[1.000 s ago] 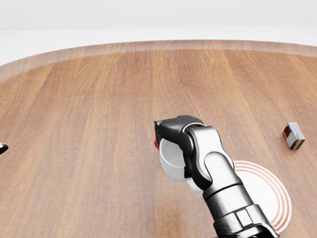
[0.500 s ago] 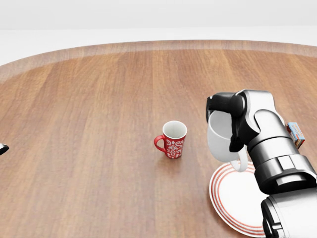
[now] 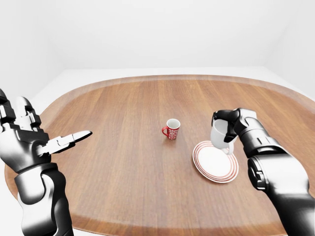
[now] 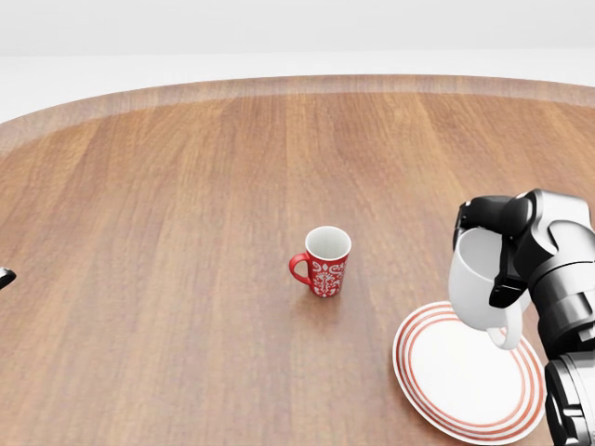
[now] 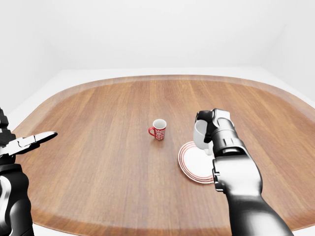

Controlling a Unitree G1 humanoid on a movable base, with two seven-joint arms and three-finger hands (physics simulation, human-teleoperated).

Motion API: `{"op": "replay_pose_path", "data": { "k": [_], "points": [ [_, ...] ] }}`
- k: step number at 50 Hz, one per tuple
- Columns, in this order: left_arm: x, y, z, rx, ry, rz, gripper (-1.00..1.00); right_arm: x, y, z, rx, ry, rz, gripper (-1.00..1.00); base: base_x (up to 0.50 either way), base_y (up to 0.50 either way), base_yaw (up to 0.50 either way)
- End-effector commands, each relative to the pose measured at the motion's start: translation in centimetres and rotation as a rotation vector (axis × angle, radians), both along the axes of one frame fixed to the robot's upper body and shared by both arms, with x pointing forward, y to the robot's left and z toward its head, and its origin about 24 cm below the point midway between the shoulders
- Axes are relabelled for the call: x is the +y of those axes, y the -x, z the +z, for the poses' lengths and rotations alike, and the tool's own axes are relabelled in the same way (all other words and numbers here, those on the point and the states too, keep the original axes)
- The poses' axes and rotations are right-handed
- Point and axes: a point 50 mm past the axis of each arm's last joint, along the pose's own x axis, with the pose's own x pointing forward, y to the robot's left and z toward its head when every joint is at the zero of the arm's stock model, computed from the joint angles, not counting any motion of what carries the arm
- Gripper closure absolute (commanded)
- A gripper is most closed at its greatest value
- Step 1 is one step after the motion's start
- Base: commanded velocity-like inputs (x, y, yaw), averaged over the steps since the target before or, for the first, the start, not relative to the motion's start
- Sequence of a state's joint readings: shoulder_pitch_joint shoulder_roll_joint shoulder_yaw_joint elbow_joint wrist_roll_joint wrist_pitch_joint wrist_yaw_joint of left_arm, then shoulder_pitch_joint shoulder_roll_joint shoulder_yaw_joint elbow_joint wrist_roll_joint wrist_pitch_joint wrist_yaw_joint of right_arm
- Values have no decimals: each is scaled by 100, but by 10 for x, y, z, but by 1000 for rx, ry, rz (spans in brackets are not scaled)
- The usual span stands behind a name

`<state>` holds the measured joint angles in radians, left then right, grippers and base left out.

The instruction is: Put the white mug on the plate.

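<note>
Pinching the white mug (image 4: 476, 290) (no writing visible) over the plate (image 4: 456, 386), right-hand fingers (image 4: 507, 243) grip; left fingers (image 3: 74, 137) spread.

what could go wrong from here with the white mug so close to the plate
The right hand holds the white mug in the air over about the middle of the plate; released now, it might land hard and tip. The mug also looks slightly tilted, which adds to that. The red mug stands well clear to the left, so a knock seems unlikely.
</note>
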<state>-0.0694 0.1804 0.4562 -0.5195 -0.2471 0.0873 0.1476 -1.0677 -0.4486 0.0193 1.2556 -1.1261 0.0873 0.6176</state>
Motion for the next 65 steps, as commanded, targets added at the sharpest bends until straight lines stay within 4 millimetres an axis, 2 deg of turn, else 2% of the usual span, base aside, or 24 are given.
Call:
{"op": "replay_pose_path", "data": {
  "k": [1,17,31,65],
  "points": [
    [0,0,0,-1,0,0,-100,-10,4,-9,-39,3,-40,100,0,0,0],
    [0,0,1,-5,-3,1,-100,-5,14,-42,-33,-4,-49,100,0,0,0],
    [-1,0,0,2,-2,0,-100,-10,22,-54,18,-5,-59,100,0,0,0],
    [-1,0,1,-2,-4,0,-100,-5,35,-81,54,-13,-62,100,0,0,0]
  ]
}}
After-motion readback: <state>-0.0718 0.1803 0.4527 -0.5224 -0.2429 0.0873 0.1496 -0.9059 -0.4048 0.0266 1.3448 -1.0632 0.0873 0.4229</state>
